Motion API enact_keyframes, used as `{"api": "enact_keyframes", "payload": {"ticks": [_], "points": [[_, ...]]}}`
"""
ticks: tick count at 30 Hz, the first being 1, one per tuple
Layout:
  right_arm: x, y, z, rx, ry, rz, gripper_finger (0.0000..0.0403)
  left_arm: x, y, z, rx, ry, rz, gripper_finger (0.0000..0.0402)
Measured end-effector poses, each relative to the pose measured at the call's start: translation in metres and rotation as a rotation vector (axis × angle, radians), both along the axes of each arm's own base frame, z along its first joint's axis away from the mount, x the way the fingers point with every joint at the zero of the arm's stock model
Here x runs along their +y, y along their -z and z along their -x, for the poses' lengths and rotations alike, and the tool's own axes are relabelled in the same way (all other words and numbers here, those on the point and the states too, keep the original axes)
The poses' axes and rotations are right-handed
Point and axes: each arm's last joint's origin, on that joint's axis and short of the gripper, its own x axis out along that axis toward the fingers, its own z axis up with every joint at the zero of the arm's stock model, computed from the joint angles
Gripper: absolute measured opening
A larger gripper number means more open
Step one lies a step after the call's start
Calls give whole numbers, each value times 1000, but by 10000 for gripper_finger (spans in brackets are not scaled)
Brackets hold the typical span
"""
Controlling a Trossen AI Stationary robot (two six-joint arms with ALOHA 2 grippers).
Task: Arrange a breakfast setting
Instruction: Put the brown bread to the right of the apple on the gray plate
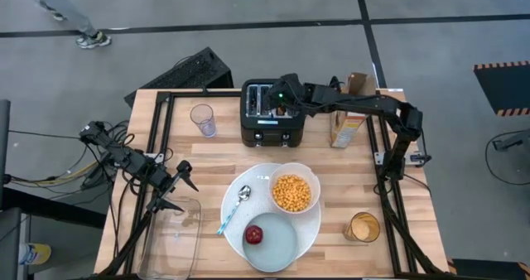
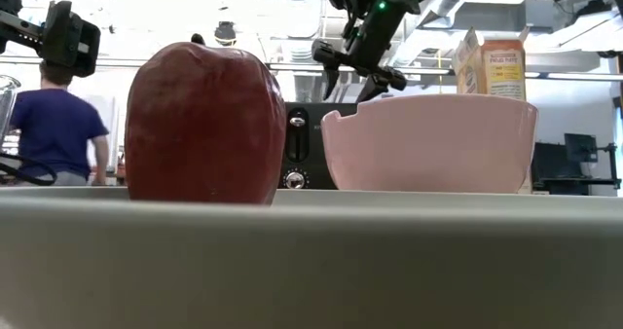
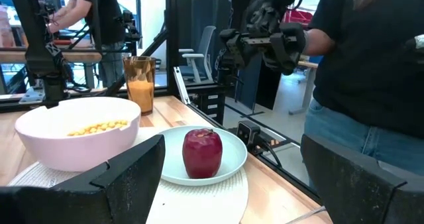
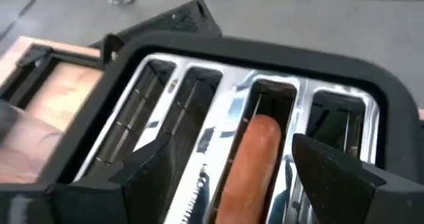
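1. Two arms appear; we find the right gripper [image 1: 284, 100] poised above the black toaster [image 1: 271, 127] with its jaws spread apart and holding nothing.
2. Seen through the right wrist view, the sausage sits in one slot, directly ahead of and between the open fingers [image 4: 338, 174]; its length runs along the slot, so we judge the jaws should close across its thin dimension.
3. We judge the right arm far nearer the sausage; the left gripper [image 1: 176, 189] waits at the table's left side, jaws open and empty, beside a clear rectangular container [image 1: 172, 238].
4. Toward the front of the table from the right jaws lies the setting: a large round white plate [image 1: 236, 199], a smooth pale-pink bowl [image 1: 296, 190] of yellow cereal [image 1: 291, 192], and a small pale-blue plate [image 1: 277, 243] bearing a glossy small red apple [image 1: 253, 234].
5. A blue-handled metal spoon [image 1: 233, 209] lies on the large plate, left of the bowl.
6. The sausage's skin looks smooth and browned; the slot walls are shiny metal.
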Motion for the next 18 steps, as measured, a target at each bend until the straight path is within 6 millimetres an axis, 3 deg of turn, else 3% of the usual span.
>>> {"api": "enact_keyframes", "payload": {"ticks": [18], "points": [[12, 7, 3, 86, -20, -49, 322, 0, 0, 0, 0, 0, 0, 339]]}}
